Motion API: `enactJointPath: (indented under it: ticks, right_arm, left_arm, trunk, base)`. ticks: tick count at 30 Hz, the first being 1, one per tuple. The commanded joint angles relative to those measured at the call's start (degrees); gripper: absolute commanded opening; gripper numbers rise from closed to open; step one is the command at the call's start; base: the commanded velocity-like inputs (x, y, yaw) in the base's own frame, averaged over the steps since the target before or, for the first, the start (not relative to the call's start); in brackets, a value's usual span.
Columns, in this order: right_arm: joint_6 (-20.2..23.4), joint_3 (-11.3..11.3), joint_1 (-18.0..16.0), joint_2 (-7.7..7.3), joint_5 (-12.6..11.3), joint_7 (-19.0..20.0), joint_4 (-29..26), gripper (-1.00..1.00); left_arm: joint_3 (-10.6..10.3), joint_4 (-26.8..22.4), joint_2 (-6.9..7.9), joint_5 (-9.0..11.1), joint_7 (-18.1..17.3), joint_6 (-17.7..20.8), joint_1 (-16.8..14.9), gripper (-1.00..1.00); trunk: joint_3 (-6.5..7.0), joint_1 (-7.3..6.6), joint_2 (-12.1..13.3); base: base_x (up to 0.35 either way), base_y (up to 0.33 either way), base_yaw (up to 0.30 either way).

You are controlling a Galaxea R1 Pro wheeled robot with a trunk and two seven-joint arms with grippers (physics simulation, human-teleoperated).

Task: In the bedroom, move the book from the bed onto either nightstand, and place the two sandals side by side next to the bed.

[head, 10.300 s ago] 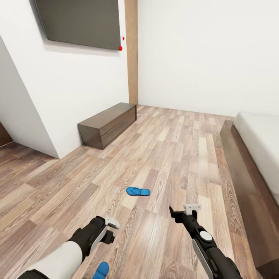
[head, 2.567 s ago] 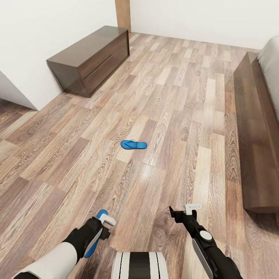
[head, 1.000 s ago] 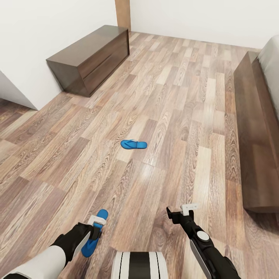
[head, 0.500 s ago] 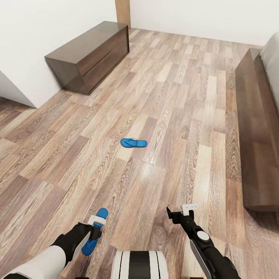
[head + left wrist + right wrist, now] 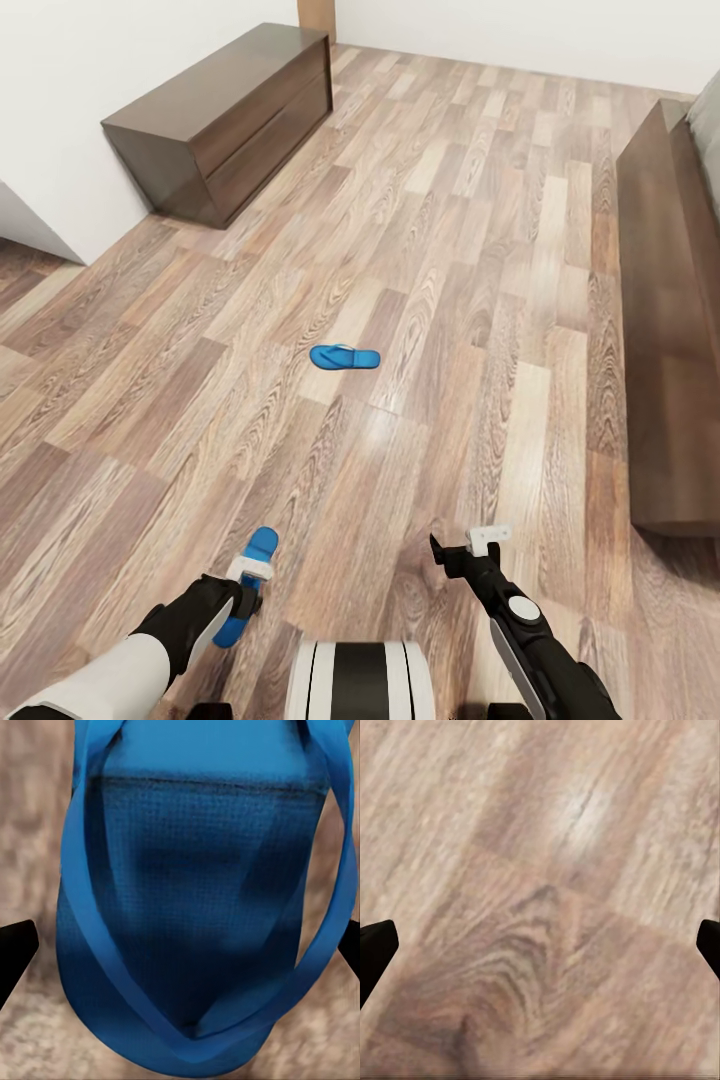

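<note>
On wood-plank floor (image 5: 450, 250), two sandals (image 5: 344, 357), dark cabinet (image 5: 215, 120) by white wall (image 5: 80, 60)

bed (image 5: 672, 300): cut by frame edge | near sandal (image 5: 248, 585): partly hidden by left arm

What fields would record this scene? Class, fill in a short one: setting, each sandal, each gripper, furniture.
setting: wood-plank floor, white walls
sandal one: near sandal under the open, empty left gripper, on the floor
sandal two: loose sandal flat on the floor ahead
right gripper: open, empty
furniture: dark cabinet by the wall; bed frame on the robot's right
</note>
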Motion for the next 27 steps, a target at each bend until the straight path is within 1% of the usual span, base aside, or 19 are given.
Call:
enactJointPath:
  ticks: [1,6,25,26,27]
  right_arm:
    - [0.27,0.10,-0.01,-0.05,-0.51,0.05,-0.10,1.00]
    - [0.25,0.11,-0.01,-0.05,-0.51,0.05,-0.10,1.00]
    - [0.25,0.02,-0.01,-0.05,-0.51,0.07,-0.10,1.00]
    - [0.25,0.02,-0.01,-0.05,-0.51,0.06,-0.10,1.00]
    - [0.25,0.02,-0.01,-0.05,-0.51,0.07,-0.13,1.00]
  left_arm:
    - [-0.47,-0.13,0.06,0.56,0.27,0.32,0.01,1.00]
    - [-0.47,-0.16,0.06,0.56,0.27,0.32,0.00,1.00]
    - [-0.51,-0.14,0.15,0.47,0.31,0.32,0.01,1.00]
    - [-0.53,-0.14,0.15,0.47,0.33,0.32,0.00,-1.00]
    - [-0.54,-0.13,0.15,0.47,0.34,0.32,0.00,-1.00]
  trunk:
    - [-0.26,0.01,-0.03]
    - [-1.37,0.14,-0.10]
    - [-1.37,0.14,-0.10]
    - [-1.37,0.14,-0.10]
    - [-1.37,0.14,-0.10]
  base:
    - [0.000,0.000,0.000]
    - [0.000,0.000,0.000]
    - [0.000,0.000,0.000]
    - [0.000,0.000,0.000]
    - [0.000,0.000,0.000]
